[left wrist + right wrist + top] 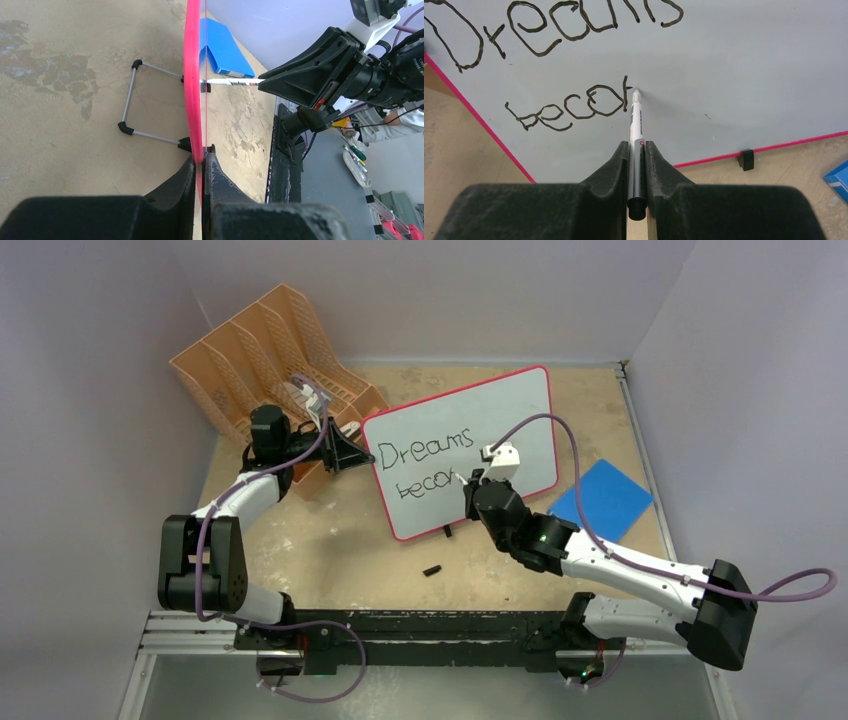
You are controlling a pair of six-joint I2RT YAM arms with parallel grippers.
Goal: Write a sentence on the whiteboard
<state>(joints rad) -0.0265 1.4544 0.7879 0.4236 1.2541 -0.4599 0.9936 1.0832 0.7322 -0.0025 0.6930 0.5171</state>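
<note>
The whiteboard [520,410] stands propped and tilted back near the middle of the table [330,530], on a wire stand [131,95] behind it and a small black foot [746,159] at its lower edge. The sentence [425,452] is unfinished: the top line reads "Dreams" in thin black strokes, and the second reads "beco" followed by a single upright stroke. The left gripper [202,155] is clenched on the board's red-pink frame at its left edge. The right gripper [637,147] is clamped around a white-and-black marker [636,120], whose tip touches the board just right of that last stroke. The print on the marker's barrel is too small to read. A blue pad [602,498] lies flat to the right of the board, and an orange file rack [270,350] stands at the back left.
</note>
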